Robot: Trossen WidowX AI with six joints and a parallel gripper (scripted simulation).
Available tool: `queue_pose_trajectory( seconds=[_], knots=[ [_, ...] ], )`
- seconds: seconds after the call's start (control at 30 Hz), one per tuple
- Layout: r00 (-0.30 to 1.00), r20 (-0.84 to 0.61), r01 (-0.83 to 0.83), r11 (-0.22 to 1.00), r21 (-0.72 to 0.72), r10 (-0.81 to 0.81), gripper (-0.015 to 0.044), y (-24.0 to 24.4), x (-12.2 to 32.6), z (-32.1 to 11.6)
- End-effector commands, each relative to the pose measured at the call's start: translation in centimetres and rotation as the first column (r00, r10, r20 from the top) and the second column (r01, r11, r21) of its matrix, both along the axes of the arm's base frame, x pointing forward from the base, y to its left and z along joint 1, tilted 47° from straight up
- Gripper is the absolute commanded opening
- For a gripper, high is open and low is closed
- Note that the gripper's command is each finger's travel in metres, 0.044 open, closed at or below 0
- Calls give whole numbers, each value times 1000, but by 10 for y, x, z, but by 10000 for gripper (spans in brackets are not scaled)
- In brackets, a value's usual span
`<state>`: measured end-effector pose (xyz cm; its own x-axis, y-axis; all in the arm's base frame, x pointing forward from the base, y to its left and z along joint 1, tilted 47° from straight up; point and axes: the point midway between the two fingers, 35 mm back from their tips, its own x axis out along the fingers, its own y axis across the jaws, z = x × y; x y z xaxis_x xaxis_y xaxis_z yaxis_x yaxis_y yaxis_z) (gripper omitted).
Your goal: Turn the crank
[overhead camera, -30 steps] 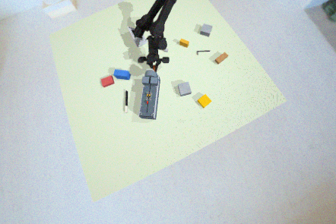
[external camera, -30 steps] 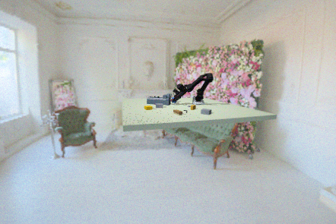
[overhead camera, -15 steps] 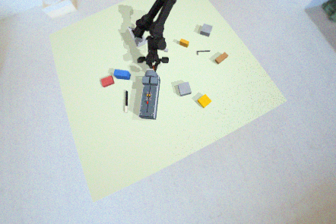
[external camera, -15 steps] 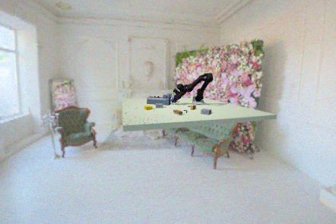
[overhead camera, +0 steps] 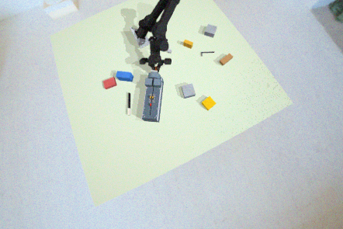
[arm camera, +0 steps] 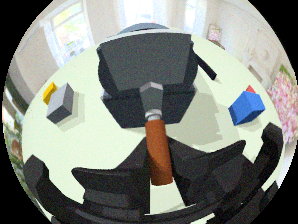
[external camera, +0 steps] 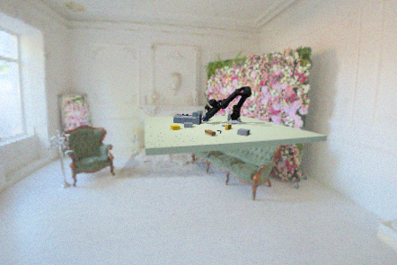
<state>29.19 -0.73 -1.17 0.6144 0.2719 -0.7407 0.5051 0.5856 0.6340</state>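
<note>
The grey machine [overhead camera: 147, 114] [external camera: 183, 119] stands on the pale green table, its long slotted top running away from the arm. A small red pointer [overhead camera: 150, 105] shows in the slot, beside small brass-coloured parts [overhead camera: 151, 97] that lie nearer the crank end. The pointer looks off to their far side; the zero marks are too small to tell apart. The crank's grey arm [arm camera: 151, 97] points down toward the gripper in the wrist view, with the orange-brown handle [arm camera: 159, 162] at its end. My gripper [arm camera: 159, 150] [overhead camera: 156, 68] is shut on the handle. The fingers partly hide it in the top view.
A blue block [overhead camera: 124, 76] [arm camera: 247, 108], a red block [overhead camera: 109, 83] and a black-and-white marker [overhead camera: 129, 103] lie on one side. A grey block [overhead camera: 188, 91] [arm camera: 60, 103] and a yellow block [overhead camera: 209, 103] lie opposite. An orange block [overhead camera: 188, 43], hex key [overhead camera: 208, 52] and brown block [overhead camera: 226, 59] lie farther off.
</note>
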Motion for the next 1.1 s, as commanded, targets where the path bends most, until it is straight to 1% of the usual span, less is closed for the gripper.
queue_pose_trajectory(
  seconds=[0.0,1.07],
  knots=[
    [1000,-20,16,1000,-8,-16,0,-6,-5,-5],
    [1000,-20,16,1000,-10,-16,0,-28,-14,-4]
  ],
)
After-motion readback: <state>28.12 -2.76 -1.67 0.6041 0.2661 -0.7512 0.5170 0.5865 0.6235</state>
